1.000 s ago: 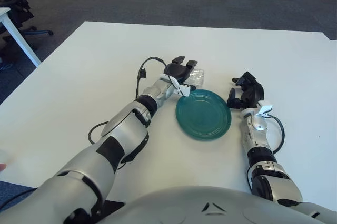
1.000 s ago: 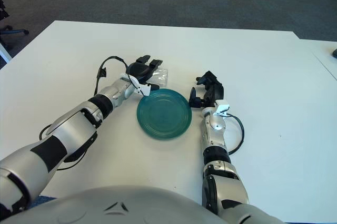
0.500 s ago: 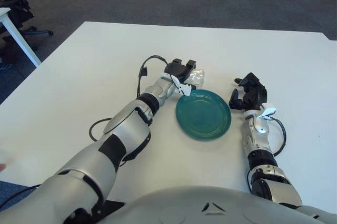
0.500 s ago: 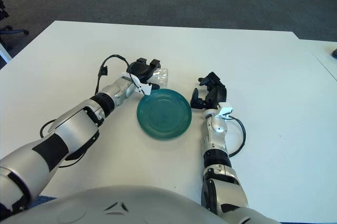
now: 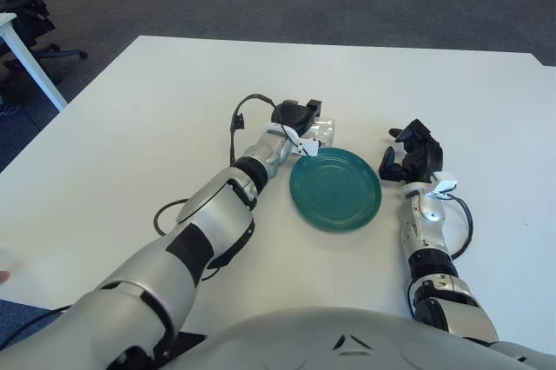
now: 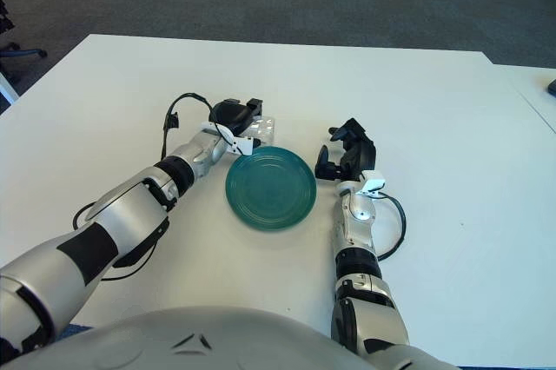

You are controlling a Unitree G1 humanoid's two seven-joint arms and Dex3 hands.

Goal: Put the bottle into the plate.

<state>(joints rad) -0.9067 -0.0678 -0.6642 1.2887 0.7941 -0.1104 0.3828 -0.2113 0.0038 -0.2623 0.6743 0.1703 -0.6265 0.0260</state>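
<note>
Centre frame, a teal plate (image 5: 335, 188) sits on a white desk (image 5: 130, 127). Just above its upper-left rim lies a clear bottle (image 5: 323, 132) on its side, off the plate, with the robot's left hand (image 5: 298, 117) set over it, fingers curled down around its near end. To the right of the plate, the right hand (image 5: 410, 153) shows with fingers loosely bent, holding nothing. A black cable (image 5: 241, 114) loops beside the left wrist.
</note>
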